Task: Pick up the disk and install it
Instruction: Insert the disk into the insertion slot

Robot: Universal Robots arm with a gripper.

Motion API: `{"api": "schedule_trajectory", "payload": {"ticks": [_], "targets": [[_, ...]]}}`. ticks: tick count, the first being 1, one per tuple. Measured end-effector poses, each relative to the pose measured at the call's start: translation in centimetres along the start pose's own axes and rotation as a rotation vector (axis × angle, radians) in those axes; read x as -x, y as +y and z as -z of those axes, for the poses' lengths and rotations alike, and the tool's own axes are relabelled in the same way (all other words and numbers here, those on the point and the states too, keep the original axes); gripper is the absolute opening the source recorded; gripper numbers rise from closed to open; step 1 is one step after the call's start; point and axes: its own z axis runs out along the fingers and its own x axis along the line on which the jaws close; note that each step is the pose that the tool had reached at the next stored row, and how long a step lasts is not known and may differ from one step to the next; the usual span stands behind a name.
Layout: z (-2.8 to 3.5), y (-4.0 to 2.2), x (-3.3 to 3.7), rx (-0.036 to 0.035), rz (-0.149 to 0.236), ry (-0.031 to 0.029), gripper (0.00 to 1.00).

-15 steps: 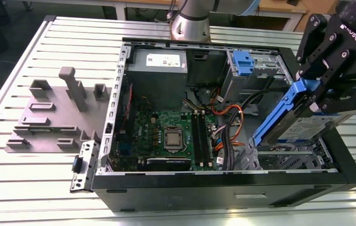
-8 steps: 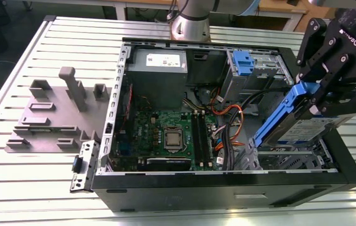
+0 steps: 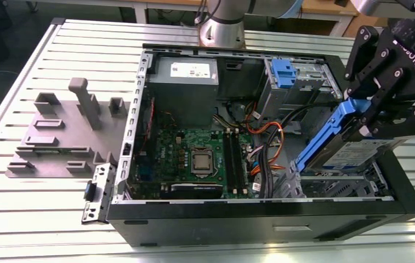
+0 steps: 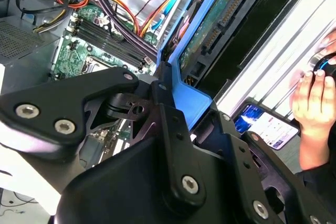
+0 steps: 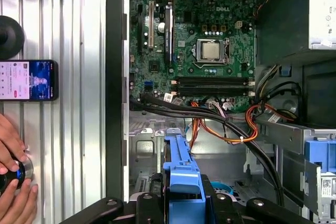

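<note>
**Disk clamped in gripper, tilted over the drive cage**

Exterior view: the gripper (image 3: 386, 121) is closed on the disk (image 3: 355, 154), with fingers on either side of its blue bracket (image 3: 323, 143). The disk is tilted. Its low end dips into the open PC case (image 3: 266, 216) at the corner on the exterior view's right, above the metal drive cage (image 3: 342, 186). Can't tell whether the low end touches the cage. The gripper covers the disk's upper end, and the label is partly cut off.

Second wrist view: the disk's underside faces the camera, with its green circuit board (image 4: 220, 19) and connector row. The blue bracket (image 4: 184, 95) runs in between the black gripper links. The gripper body hides the finger contact.

First wrist view: the blue bracket (image 5: 181, 177) is seen edge-on and hides the disk body behind it. The motherboard (image 5: 194, 51) and orange cables (image 5: 226, 127) are in plain sight beyond.

Off the case: a phone (image 5: 29, 80) lies face-up on the slatted tabletop (image 3: 24, 216). In the second wrist view a person's hand (image 4: 310, 95) rests on a small round device next to it; can't make out what the device is. A grey fixture block (image 3: 61, 131) sits at the exterior view's left, beside the case.
</note>
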Motion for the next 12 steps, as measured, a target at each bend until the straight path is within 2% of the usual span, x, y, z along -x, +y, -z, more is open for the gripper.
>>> {"api": "schedule_trajectory", "payload": {"ticks": [12], "targets": [[-0.87, -0.14, -0.05, 0.0, 0.0, -0.0001, 0.36]]}}
